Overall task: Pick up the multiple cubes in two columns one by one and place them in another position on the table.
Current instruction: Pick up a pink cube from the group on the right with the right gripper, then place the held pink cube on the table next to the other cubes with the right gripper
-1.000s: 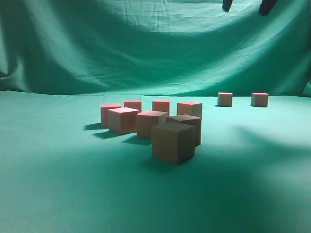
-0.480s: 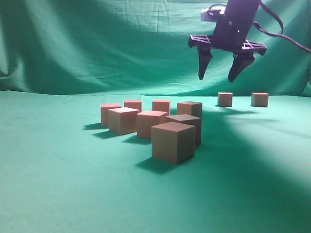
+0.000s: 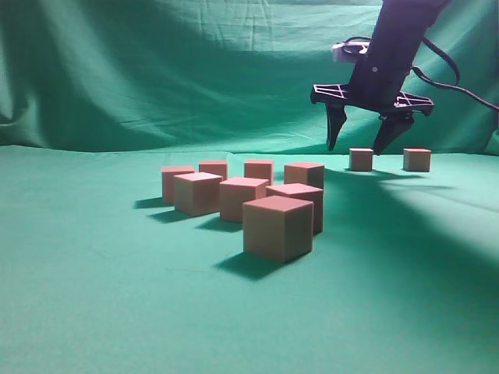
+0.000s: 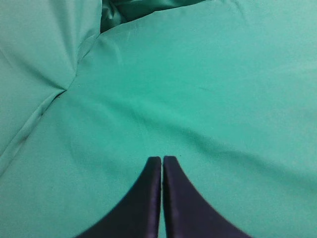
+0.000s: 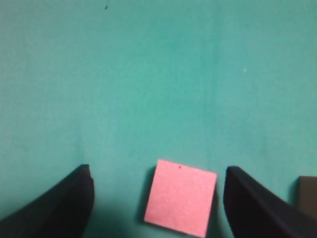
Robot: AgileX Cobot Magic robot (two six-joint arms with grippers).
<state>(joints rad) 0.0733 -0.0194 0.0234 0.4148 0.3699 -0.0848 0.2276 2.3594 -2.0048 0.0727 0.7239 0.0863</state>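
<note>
Several pinkish-red cubes stand in two columns on the teal table (image 3: 93, 296), the nearest one (image 3: 277, 227) in front. Two more cubes stand far right: one (image 3: 360, 159) and another (image 3: 416, 159). My right gripper (image 3: 359, 145) is open and hangs just above the first of these, a finger on each side. In the right wrist view that cube's pink top (image 5: 181, 197) lies between the open fingers (image 5: 157, 171), untouched. Another cube's edge (image 5: 308, 197) shows at the right border. My left gripper (image 4: 162, 158) is shut and empty over bare cloth; it is out of the exterior view.
A draped green cloth backdrop (image 3: 156, 70) rises behind the table. In the left wrist view the cloth folds (image 4: 64, 89) at the upper left. A cable (image 3: 460, 82) trails from the right arm.
My right gripper came into view from the top of the frame, descended and moved slightly right; it now hangs open just over the left of the two far-right cubes. The cubes have not moved.
</note>
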